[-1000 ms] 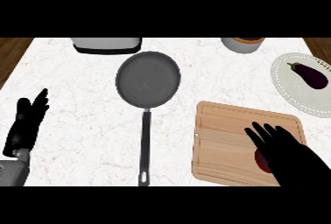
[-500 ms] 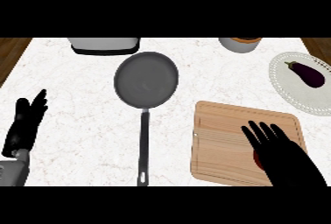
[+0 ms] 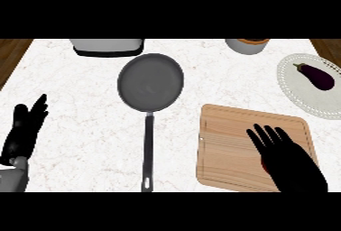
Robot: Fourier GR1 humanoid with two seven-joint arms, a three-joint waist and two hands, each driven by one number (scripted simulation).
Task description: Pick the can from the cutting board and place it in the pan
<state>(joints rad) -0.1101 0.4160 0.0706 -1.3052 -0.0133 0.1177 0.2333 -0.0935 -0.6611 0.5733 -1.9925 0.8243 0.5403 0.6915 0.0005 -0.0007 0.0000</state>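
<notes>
Early: right robot hand (image 3: 290,160), fingers wide, over right side of cutting board (image 3: 230,144), mostly hiding can (image 3: 265,167). Pan (image 3: 150,81) left of board, nothing in it. Left robot hand (image 3: 23,131) open, farther left. Grasp, placing remain.

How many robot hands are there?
2. The left hand rests open, fingers up, near the view's left edge. The right hand is spread over the cutting board at the lower right.
</notes>
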